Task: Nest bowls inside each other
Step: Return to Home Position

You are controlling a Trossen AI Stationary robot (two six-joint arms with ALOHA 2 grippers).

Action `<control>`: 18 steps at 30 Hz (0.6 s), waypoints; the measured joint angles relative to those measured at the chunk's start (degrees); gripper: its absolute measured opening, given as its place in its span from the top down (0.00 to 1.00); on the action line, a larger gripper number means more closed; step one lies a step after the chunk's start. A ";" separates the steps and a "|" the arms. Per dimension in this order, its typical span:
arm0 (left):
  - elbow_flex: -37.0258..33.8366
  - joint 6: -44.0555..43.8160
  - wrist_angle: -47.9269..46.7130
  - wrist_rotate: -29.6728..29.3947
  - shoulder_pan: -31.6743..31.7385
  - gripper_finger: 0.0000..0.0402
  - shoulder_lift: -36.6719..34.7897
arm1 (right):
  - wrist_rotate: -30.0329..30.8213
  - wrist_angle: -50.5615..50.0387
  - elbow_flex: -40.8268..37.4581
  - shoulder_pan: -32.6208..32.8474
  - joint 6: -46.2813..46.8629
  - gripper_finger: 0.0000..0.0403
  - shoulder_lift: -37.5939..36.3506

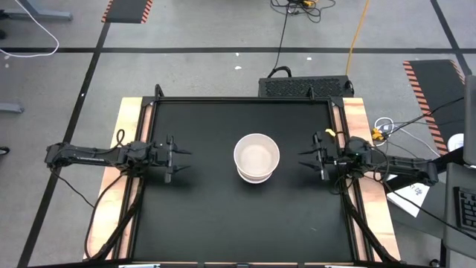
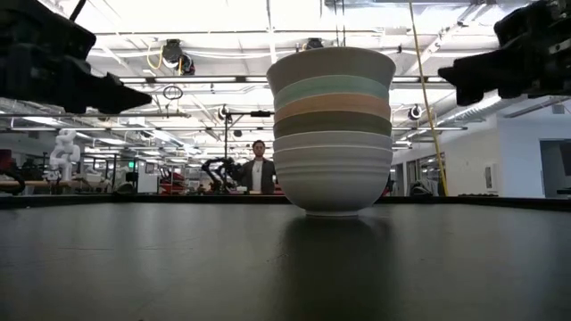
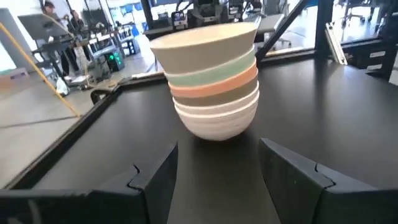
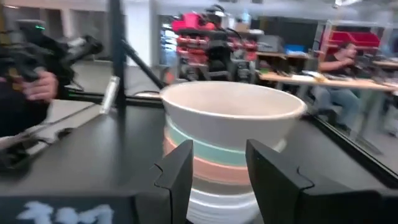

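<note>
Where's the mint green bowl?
Low view: mint green bowl is second from top in the stack, under the top bowl, over the orange bowl. High view: stack sits centred on the table, between left gripper and right gripper.

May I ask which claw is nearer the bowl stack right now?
Right. The right claw, open, sits a short gap off the stack's right side; the left claw, also open, waits clearly farther off on the opposite side.
</note>
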 joint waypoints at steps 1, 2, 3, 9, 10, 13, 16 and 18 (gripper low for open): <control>0.00 0.37 0.63 0.13 0.00 0.44 0.00 | -1.17 0.68 -0.02 0.02 -0.01 0.65 -0.02; 0.00 0.62 1.48 0.52 0.00 0.44 -0.02 | -2.25 1.70 -0.02 0.02 0.03 0.65 -0.14; 0.00 0.84 2.77 1.21 0.00 0.44 -0.04 | -2.82 2.36 -0.02 0.06 0.09 0.65 -0.29; 0.02 0.78 10.65 7.31 0.00 0.44 -0.13 | -3.72 4.02 -0.08 0.18 2.45 0.65 -2.64; 0.02 0.60 11.06 7.68 0.00 0.44 -0.13 | -3.71 3.80 -0.08 0.56 3.21 0.65 -3.39; 0.02 0.05 10.31 7.57 0.00 0.44 -0.13 | -3.74 2.88 -0.08 2.24 3.73 0.65 -5.62; 0.79 -0.43 5.95 5.82 0.00 0.44 -0.13 | -3.63 0.92 0.54 3.82 3.45 0.65 -5.48; 2.02 -2.35 2.01 2.33 -0.04 0.44 -0.13 | -1.91 -1.10 0.97 4.58 2.93 0.65 -5.55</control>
